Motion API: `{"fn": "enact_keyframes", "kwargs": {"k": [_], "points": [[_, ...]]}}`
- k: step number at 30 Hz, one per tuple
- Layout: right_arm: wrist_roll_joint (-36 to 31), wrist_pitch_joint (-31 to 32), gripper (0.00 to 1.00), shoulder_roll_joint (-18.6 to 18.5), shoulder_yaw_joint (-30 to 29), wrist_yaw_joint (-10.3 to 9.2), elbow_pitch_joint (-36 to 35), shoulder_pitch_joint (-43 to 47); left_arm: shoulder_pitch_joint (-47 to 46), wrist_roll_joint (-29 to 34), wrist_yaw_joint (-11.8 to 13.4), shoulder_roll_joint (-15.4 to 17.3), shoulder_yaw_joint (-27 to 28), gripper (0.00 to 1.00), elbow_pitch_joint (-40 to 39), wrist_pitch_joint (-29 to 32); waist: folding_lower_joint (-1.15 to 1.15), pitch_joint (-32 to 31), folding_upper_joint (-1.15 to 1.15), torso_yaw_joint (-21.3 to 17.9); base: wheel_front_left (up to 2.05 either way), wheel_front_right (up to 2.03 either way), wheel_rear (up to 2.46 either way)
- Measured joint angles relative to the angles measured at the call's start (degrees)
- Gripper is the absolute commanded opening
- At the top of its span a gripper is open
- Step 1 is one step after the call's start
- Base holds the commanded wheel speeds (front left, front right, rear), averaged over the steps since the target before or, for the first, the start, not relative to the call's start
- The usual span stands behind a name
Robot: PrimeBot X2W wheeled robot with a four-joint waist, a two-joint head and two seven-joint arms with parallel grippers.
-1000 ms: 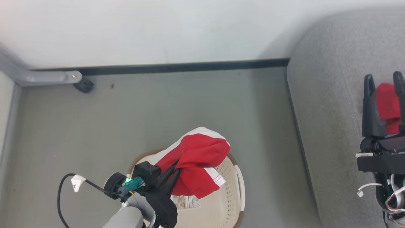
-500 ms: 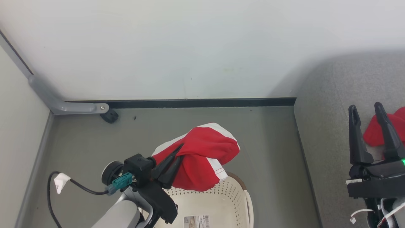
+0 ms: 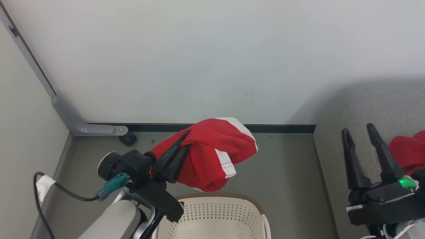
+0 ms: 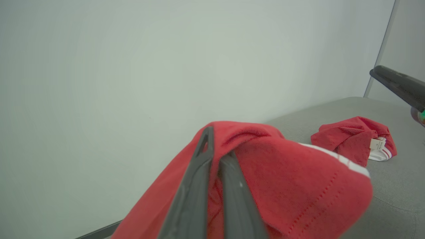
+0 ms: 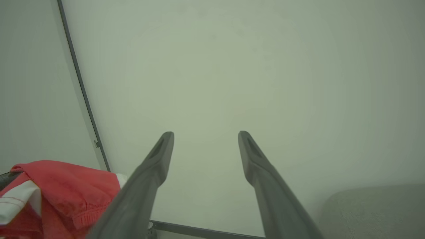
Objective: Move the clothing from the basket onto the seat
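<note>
**Left gripper (image 3: 188,139) holds a red garment (image 3: 215,149) lifted above the basket (image 3: 219,196).**
Its fingers are pinched tight on a fold, so the fabric hangs clear of the rim, ready for transfer to the seat (image 3: 365,106). The right gripper (image 3: 358,128) is spread wide and empty over the seat, near a second red garment (image 3: 408,149) lying there.

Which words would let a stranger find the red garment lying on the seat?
Look at the grey seat on the right. The crumpled red garment lies on it, showing a small white tag. Unlike the other red garment, pinched in the left gripper, nothing holds it.
</note>
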Motion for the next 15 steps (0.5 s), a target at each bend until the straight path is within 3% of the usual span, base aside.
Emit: {"fn": "enact_keyframes", "kwargs": {"k": [15], "points": [[-0.4,3.5,1.0,0.3,6.9,1.59,-0.9,0.4,0.0,0.1,2.9,0.8,0.3,0.0,-7.2,5.1,0.0,-0.7,0.01,0.0,0.0,0.0,0.0]]}}
